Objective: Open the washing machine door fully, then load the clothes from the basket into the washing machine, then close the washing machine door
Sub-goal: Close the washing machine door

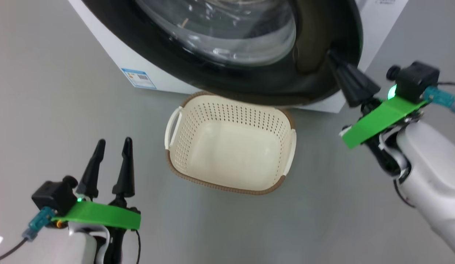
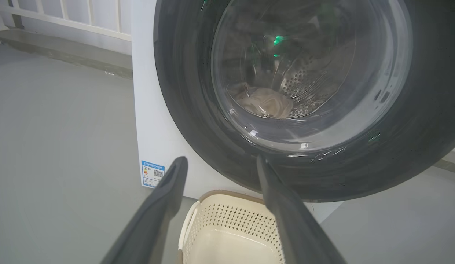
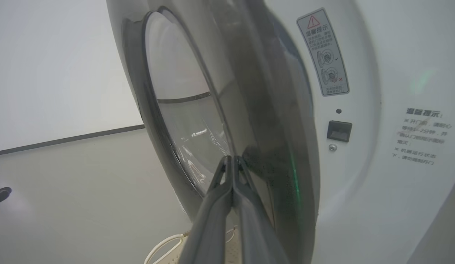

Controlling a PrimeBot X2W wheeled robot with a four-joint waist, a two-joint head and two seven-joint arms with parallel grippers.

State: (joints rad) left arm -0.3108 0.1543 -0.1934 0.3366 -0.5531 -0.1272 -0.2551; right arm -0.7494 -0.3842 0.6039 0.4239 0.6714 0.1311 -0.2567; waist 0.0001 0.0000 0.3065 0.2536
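The washing machine door (image 1: pixel 249 84), black-rimmed with a glass bowl, stands a little ajar from the white washing machine (image 1: pixel 113 55). My right gripper (image 1: pixel 331 55) is shut and empty, its tips against the door's rim (image 3: pixel 271 128) beside the glass. In the right wrist view the right gripper (image 3: pixel 231 158) touches the door's outer face. Cream cloth of the clothes (image 2: pixel 265 102) lies in the steel drum, seen through the glass. The cream basket (image 1: pixel 227 189) sits on the floor below the door with nothing in it. My left gripper (image 1: pixel 115 141) hangs open to the basket's left, apart from it.
A blue label (image 1: pixel 138 78) marks the machine's lower front corner. The latch slot (image 3: pixel 339 131) shows on the machine's front beside the door's edge. Grey floor spreads around the basket. A white railing (image 2: pixel 66 18) runs behind the machine's left side.
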